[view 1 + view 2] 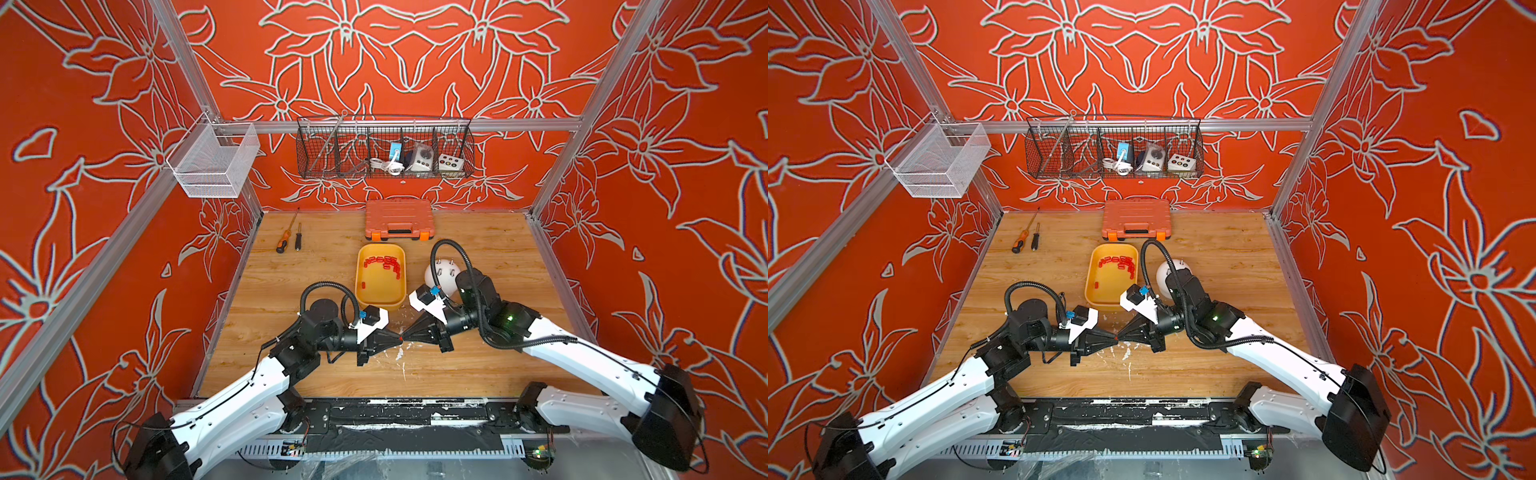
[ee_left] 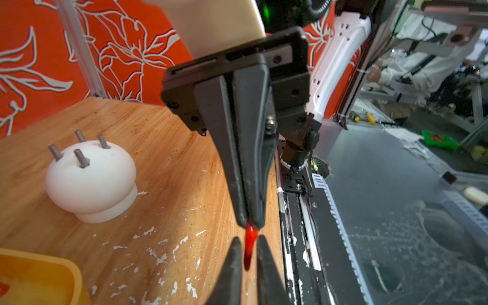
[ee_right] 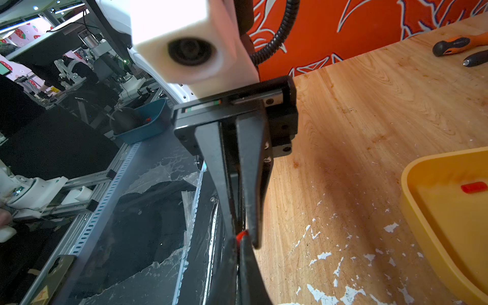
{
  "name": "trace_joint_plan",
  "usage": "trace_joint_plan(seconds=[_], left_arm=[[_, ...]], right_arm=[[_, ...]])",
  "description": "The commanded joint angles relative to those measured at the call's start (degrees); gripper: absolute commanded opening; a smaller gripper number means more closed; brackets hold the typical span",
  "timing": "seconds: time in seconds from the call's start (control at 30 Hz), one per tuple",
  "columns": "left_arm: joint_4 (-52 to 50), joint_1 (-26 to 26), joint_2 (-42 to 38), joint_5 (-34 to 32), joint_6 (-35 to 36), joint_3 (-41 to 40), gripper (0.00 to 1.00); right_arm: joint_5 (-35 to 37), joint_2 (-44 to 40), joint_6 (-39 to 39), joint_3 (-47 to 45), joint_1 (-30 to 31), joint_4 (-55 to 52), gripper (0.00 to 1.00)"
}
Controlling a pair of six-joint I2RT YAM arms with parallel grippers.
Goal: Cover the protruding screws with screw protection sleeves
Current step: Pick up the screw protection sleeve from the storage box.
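At the tray's [image 1: 380, 305] six o'clock, a seemingly soft sleeve [image 2: 249, 248] is end-pinched by the right end effector [image 2: 250, 224], left end effector [image 2: 249, 239] spread.

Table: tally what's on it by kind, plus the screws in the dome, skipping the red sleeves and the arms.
Screwdrivers: 2
Case: 1
Tray: 1
Dome: 1
Screws: 4
Total: 9

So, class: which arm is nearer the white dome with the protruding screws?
Right. The right arm passes close beside the white dome; the left arm sits on the yellow tray's other side.
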Motion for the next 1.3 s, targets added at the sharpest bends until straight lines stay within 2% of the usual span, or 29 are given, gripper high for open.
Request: trace_joint_plan(seconds=[0.0,0.1,0.27,0.43,0.6,0.77,1.03,1.27], left_arm=[[3.17,-0.34,-2.62,-4.82,0.13,-1.63,0.39],[4.43,-0.34,-6.14,-10.62,1.02,-4.98,0.49],[7.47,-0.34,-14.66,-19.20,3.94,-12.75,0.55],[6.79,-0.34,-22.86,-26.04,4.54,-16.14,0.59],[7.99,-0.34,-24.07,-26.36,5.60,-17.15,0.62],[11.89,-0.34,-21.44,-25.44,4.96,-17.48,0.62],[13.14,-0.34,-18.03,-26.41,4.84,-17.02,0.59],[12.63,-0.34,-18.35,-28.55,4.76,-17.22,0.52]], right_arm=[[1.96,-0.75,4.84,0.45,0.04,3.34,0.00],[2.36,-1.42,10.87,-0.71,-0.63,8.01,0.00],[4.71,-1.20,23.18,-2.17,-1.80,15.91,0.00],[10.40,0.64,32.57,-2.96,-1.80,19.04,0.00],[13.45,4.68,45.46,-6.02,-1.79,31.05,0.00],[12.55,10.62,53.46,-8.31,-1.78,42.90,0.00],[9.84,16.09,60.57,-9.61,-1.50,53.42,0.00],[8.16,18.56,61.99,-9.94,-0.67,56.57,0.00]])
